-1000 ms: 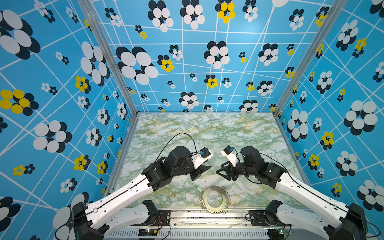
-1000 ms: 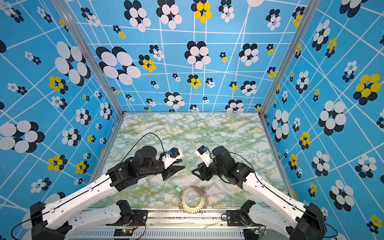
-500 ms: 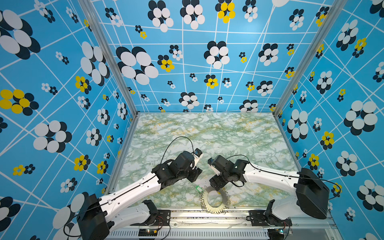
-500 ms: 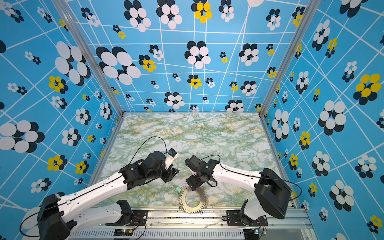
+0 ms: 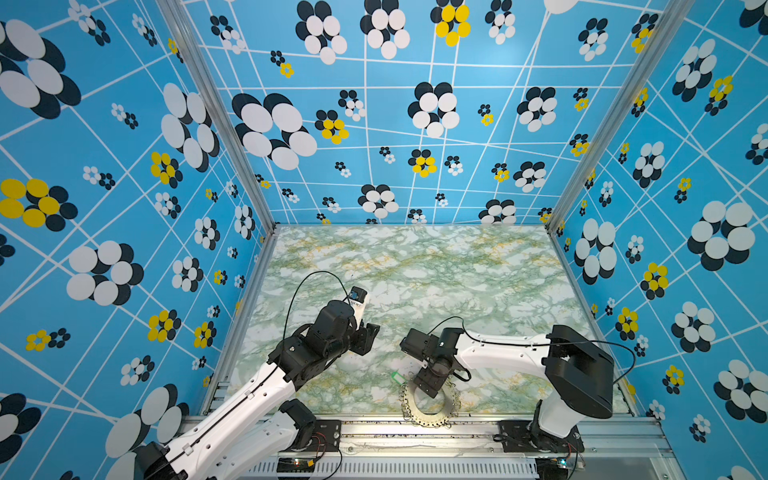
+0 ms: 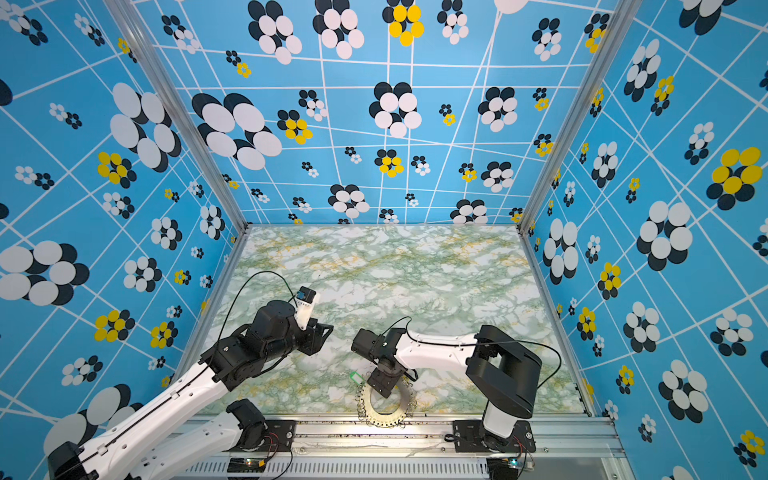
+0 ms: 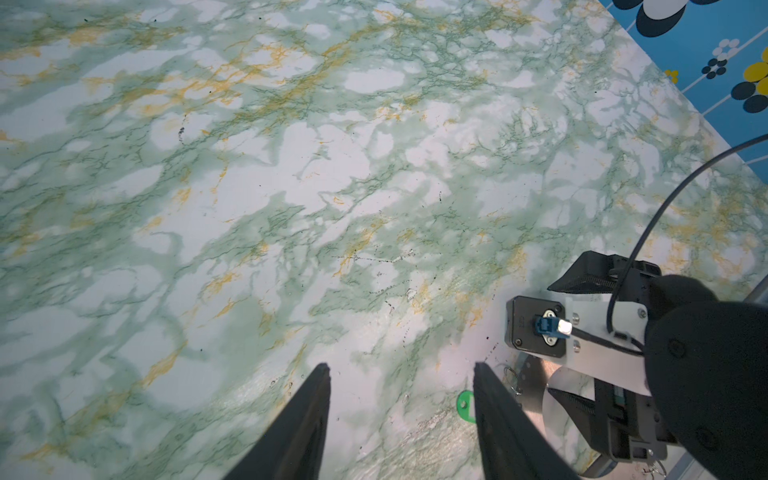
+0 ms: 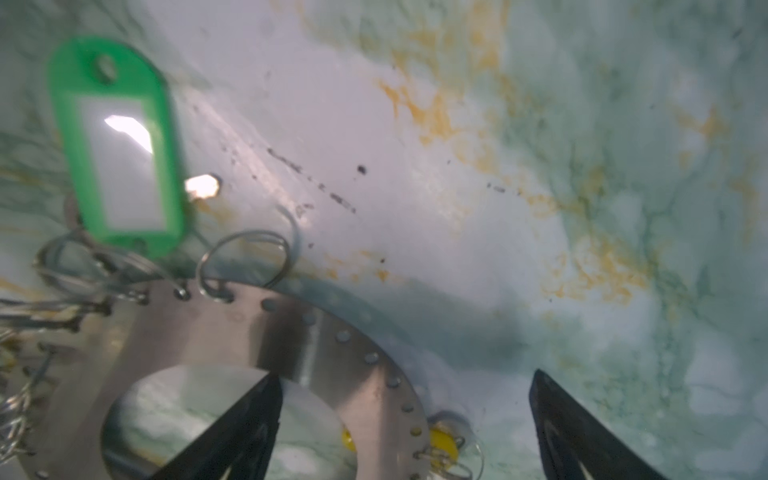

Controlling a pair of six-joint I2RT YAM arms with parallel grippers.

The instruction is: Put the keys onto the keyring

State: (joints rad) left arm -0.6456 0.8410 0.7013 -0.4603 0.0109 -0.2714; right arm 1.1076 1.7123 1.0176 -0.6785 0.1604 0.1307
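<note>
Grey metal, flat and annular, the keyring (image 5: 430,409) lies at the near edge of the marbled table (image 5: 457,266), just beside the front rail (image 5: 415,430); both top views show it. Small wire loops (image 8: 245,266) line its rim.

Right gripper (image 8: 405,419): directly over the far rim of the keyring, jaws spread wide and empty. In the right wrist view one finger sits over the central hole and the other over bare table beyond the rim.

Green key tag (image 8: 118,141): flat on the table, touching the keyring's rim on the left-arm side. Its end lies among the wire loops; whether it is actually threaded onto one cannot be told.

Yellow key tag (image 8: 442,442): partly hidden under the rim near the right gripper. Only a small part shows; attachment cannot be confirmed.

Left gripper (image 7: 401,415): farther back, well apart from the keyring, above bare table. Jaws stand partly apart and hold nothing.

Task status, as a judgement: both tags are at the ring, but the work is probably at an early stage, as the right gripper is only now reaching down to the keyring.

Change from the frames one second earlier: both arms were raised mid-table, grippers facing each other. The right arm has since swung down onto the keyring and widened its jaws; the left gripper has also opened further. The keyring has kept its position.
</note>
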